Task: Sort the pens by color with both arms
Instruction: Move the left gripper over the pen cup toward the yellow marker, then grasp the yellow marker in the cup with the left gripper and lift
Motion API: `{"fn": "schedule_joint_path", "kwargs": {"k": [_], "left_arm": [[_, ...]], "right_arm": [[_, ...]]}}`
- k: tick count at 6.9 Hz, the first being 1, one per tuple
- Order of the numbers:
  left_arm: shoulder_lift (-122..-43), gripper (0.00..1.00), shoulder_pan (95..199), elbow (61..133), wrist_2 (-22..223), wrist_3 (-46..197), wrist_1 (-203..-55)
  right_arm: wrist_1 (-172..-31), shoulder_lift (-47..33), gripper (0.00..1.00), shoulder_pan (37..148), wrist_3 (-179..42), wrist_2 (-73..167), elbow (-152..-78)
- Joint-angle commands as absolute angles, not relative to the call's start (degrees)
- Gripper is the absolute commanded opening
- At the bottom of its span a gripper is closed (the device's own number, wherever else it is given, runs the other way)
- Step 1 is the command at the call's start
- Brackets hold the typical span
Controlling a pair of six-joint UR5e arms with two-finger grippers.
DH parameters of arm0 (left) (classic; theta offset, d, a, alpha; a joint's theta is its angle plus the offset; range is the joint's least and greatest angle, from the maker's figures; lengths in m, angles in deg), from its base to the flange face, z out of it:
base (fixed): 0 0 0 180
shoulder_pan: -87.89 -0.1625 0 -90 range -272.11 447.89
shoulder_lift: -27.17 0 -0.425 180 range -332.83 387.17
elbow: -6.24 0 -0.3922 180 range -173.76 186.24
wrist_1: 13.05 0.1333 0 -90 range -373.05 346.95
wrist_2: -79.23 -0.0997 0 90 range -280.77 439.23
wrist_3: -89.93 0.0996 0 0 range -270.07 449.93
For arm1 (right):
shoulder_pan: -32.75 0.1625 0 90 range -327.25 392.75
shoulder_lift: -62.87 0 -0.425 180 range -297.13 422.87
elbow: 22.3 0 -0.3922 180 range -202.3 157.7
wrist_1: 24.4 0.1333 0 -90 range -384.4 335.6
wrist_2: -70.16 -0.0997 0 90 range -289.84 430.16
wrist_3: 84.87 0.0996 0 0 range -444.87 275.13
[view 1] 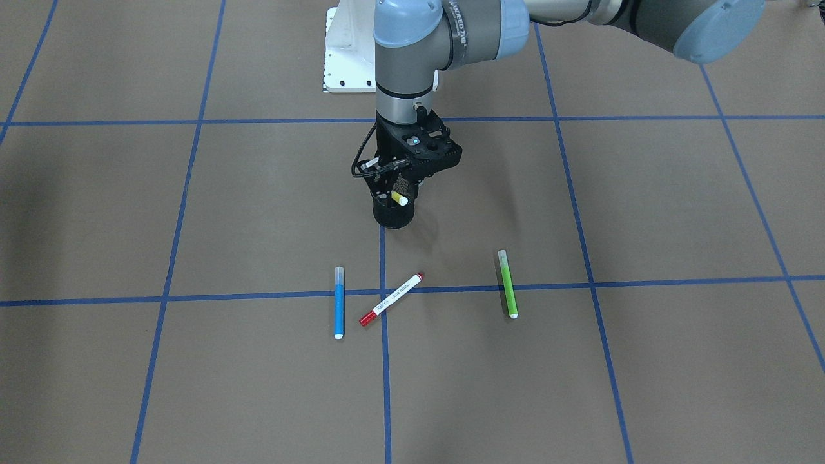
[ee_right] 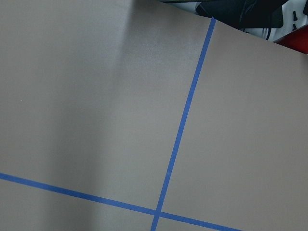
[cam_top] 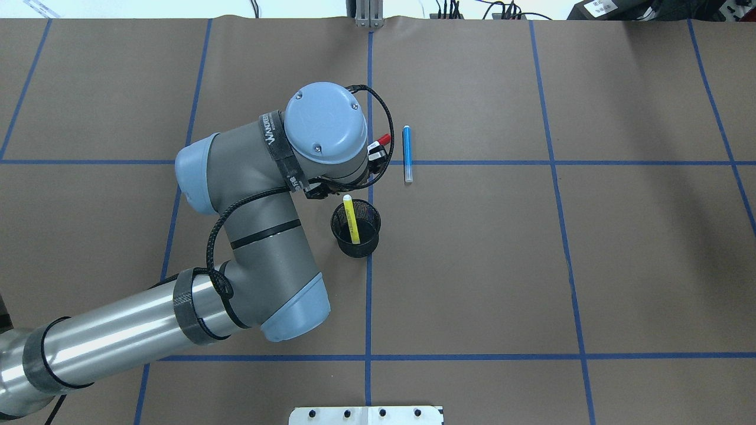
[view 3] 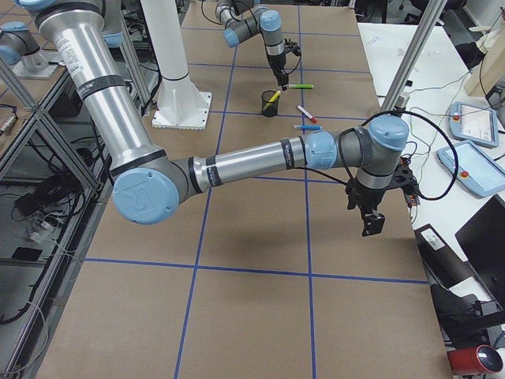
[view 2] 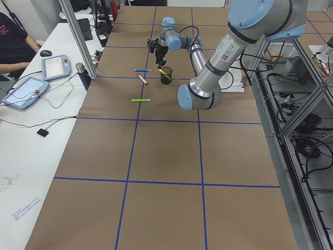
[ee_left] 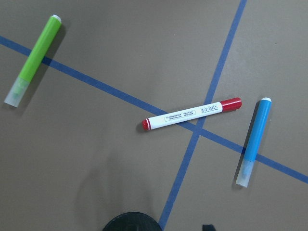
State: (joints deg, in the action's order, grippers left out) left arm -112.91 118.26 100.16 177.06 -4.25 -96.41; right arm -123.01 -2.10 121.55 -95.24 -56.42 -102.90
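My left gripper (view 1: 401,188) hangs just above a black mesh cup (view 1: 393,219), open and empty. A yellow pen (cam_top: 352,221) leans inside the cup (cam_top: 341,234). Beyond the cup, a blue pen (view 1: 339,303), a red-capped white pen (view 1: 391,299) and a green pen (view 1: 508,283) lie on the brown table. All three show in the left wrist view: green (ee_left: 32,60), red (ee_left: 192,114), blue (ee_left: 252,142). My right gripper (view 3: 371,223) hovers over bare table far from the pens; it is open.
Blue tape lines divide the brown table into squares. The white base block (view 1: 348,58) stands at the robot's side. A white side table with tablets (view 2: 23,91) runs along the far edge, with an operator seated there.
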Motion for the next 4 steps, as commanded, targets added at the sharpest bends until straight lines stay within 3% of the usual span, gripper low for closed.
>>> {"fn": "schedule_joint_path", "kwargs": {"k": [1, 4], "left_arm": [[-113.37, 0.55, 117.34, 99.85, 175.31, -4.29, -93.31], [-114.68, 0.55, 114.44, 97.22, 173.11, -4.38, -92.95]], "right_arm": [[-123.01, -2.17, 0.99, 121.6, -95.24, -56.5, -102.98], [-123.01, -2.17, 0.99, 121.6, -95.24, -56.5, -102.9]]}}
